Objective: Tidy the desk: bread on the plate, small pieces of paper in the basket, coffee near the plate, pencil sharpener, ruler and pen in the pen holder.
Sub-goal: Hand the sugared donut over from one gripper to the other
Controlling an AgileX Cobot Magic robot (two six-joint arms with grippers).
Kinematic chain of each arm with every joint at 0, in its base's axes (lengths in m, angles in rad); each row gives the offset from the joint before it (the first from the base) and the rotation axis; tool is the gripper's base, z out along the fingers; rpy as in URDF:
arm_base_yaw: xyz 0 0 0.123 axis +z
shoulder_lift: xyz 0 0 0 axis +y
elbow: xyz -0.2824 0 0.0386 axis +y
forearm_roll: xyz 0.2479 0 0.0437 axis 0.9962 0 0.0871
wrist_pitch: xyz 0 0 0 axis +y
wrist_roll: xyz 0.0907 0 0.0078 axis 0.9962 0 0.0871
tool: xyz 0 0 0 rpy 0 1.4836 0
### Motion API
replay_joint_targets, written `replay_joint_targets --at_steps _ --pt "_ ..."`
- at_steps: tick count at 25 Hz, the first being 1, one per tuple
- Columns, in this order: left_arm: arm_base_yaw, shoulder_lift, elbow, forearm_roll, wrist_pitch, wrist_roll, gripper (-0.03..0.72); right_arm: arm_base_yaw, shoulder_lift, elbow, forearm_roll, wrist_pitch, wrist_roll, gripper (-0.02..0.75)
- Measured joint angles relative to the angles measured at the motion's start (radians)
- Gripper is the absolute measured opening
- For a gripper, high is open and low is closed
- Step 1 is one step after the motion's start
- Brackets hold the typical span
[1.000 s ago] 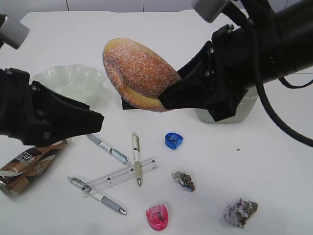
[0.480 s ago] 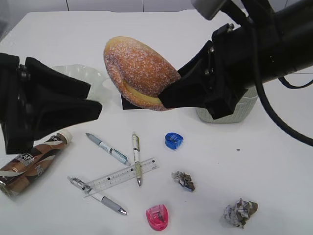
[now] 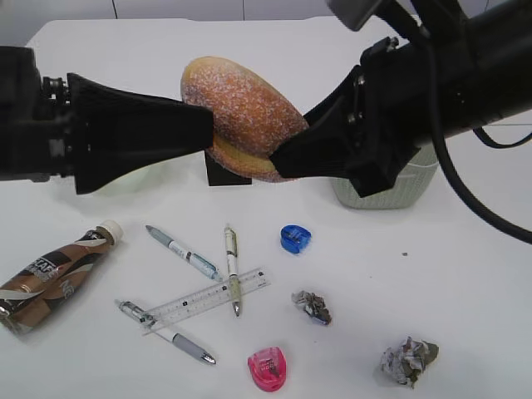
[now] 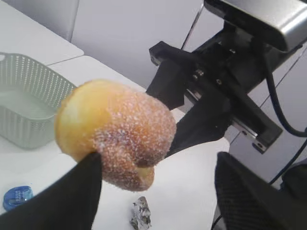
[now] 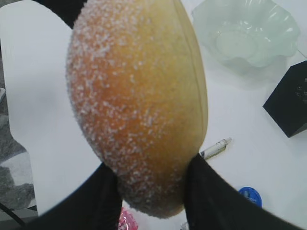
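The sugary golden-brown bread (image 3: 245, 112) hangs above the desk (image 3: 465, 283), with my right gripper (image 3: 268, 154) shut on its lower end; in the right wrist view both fingers (image 5: 211, 196) press its sides. My left gripper (image 3: 204, 125) reaches in from the left and stands open; one finger (image 4: 76, 191) touches the bread (image 4: 115, 129), the other is well apart. The plate (image 5: 249, 33) shows in the right wrist view and partly below my left gripper in the exterior high view. The black pen holder (image 3: 220, 172) stands behind the bread, the basket (image 3: 391, 191) at right. The coffee (image 3: 54, 274) lies at left.
On the desk lie the clear ruler (image 3: 208, 299), three pens (image 3: 181, 252) (image 3: 232, 268) (image 3: 166, 332), a blue pencil sharpener (image 3: 295, 238), a pink one (image 3: 268, 367) and two crumpled paper pieces (image 3: 312, 306) (image 3: 407, 360).
My left gripper rose from beside the coffee, swung right to the bread and opened wider. The right gripper kept its hold; the bread shifted slightly up.
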State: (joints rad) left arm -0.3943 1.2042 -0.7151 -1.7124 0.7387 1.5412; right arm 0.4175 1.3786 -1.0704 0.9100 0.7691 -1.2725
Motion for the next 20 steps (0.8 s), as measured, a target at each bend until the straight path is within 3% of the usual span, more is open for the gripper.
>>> replay_joint_targets --at_steps 4,20 --pt "0.0 0.025 0.0 -0.047 0.001 -0.016 0.588 0.0 0.0 0.0 0.0 -0.01 0.0 0.273" --pt "0.0 0.049 0.0 -0.063 -0.03 -0.053 0.599 0.0 0.0 0.0 0.08 -0.011 0.0 0.273"
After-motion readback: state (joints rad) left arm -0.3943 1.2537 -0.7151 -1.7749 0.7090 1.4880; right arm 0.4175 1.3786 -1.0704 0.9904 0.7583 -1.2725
